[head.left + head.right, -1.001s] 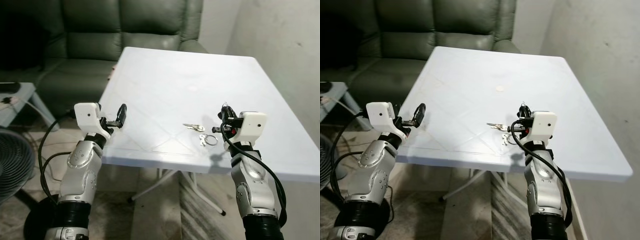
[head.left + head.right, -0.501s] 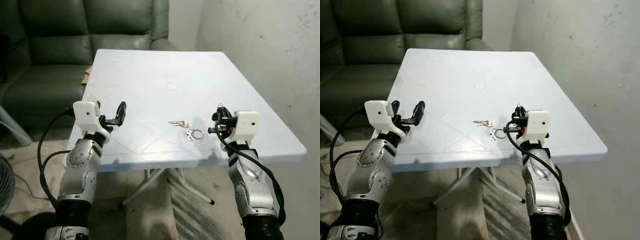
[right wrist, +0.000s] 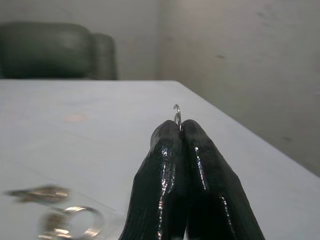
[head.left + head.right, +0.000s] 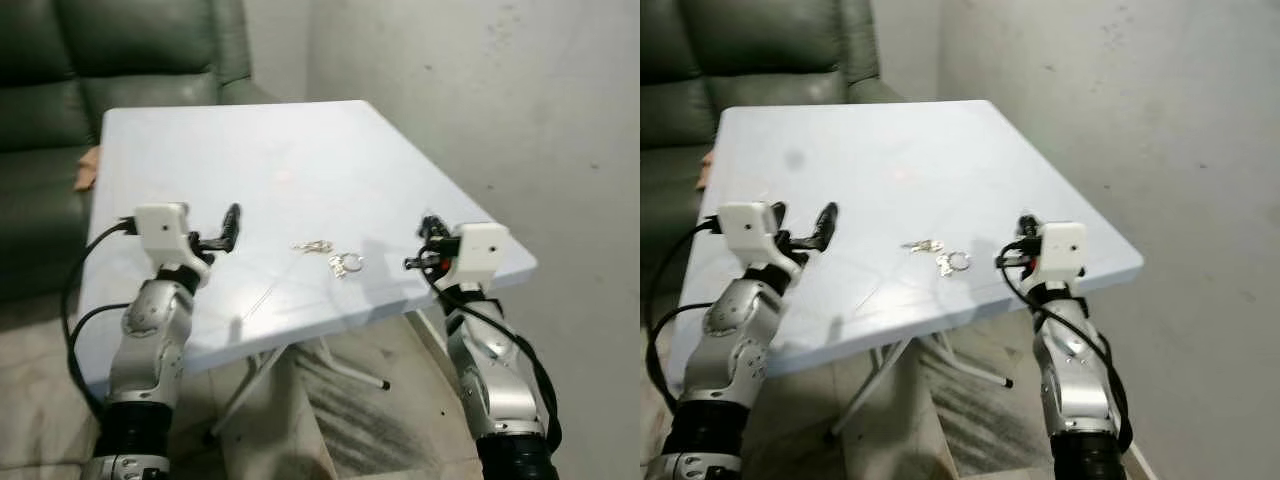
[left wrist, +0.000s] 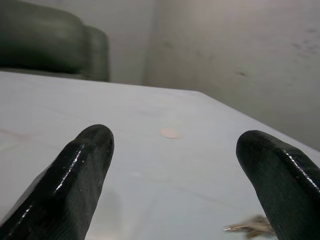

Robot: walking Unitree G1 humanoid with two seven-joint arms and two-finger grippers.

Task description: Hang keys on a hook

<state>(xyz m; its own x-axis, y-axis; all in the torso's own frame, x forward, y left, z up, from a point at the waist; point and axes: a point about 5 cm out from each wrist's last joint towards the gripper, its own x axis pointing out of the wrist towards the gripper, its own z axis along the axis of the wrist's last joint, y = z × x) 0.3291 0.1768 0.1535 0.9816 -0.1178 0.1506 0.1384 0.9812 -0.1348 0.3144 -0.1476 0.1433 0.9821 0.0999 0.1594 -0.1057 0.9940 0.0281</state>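
1. The white table (image 4: 300,150) is viewed from the head stereo pair, above and forward-down; both arms are framed.
2. The left wrist view is aimed low across the tabletop, between two spread fingers (image 5: 65,185).
3. The right wrist view is aimed likewise, along closed fingers (image 3: 185,175).
4. The keys (image 4: 335,258) are shared by all views.

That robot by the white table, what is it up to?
A two-armed humanoid robot stands at the near edge of a white table. A bunch of keys on a ring lies on the tabletop between its arms. The right claw is shut, pinching a small metal hook at its tips, and hovers just right of the keys. The left claw is open, held over the table's left side. A dark green sofa stands behind the table.
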